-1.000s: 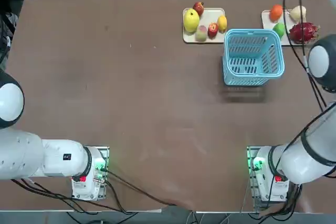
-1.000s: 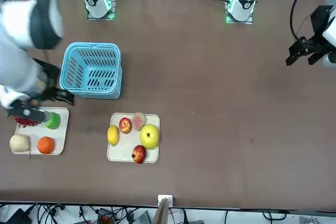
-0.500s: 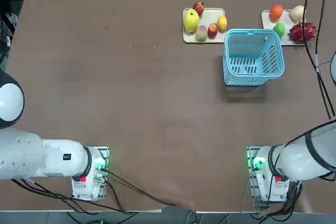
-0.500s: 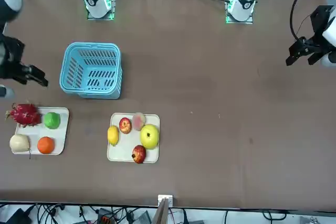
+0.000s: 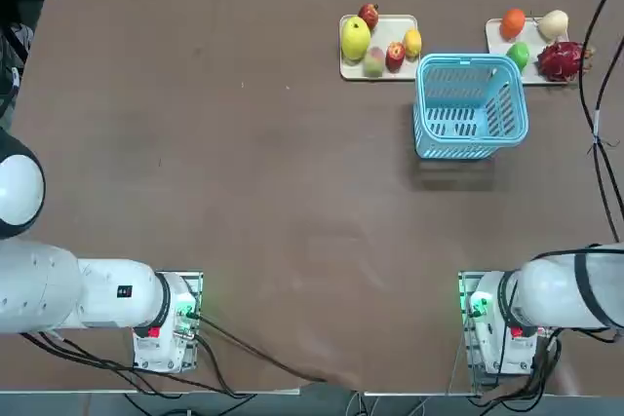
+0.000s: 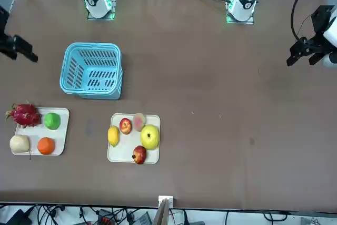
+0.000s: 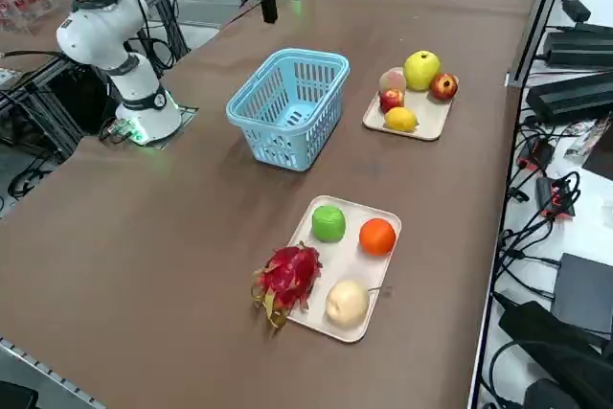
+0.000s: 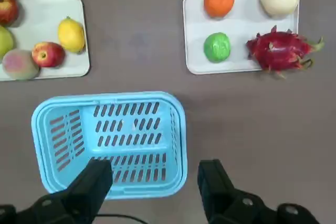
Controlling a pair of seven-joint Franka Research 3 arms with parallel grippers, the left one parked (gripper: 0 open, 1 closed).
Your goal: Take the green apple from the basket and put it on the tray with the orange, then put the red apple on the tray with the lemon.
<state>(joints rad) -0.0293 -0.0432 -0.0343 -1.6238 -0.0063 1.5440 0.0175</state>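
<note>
1. Claw (image 8: 156,166) raised over the bench (image 5: 244,192), its two fingers wide apart, nothing between them.
2. Green apple (image 8: 217,47) lies out from it toward the bench's far edge, on the tray (image 8: 197,30) with the orange (image 8: 219,0).
3. Red apple (image 8: 48,54) lies far-left, past the basket (image 8: 178,145), by the lemon (image 8: 71,34).
4. Both look placed; I judge the next move is simply clear of that far edge, the right arm homeward.
</note>
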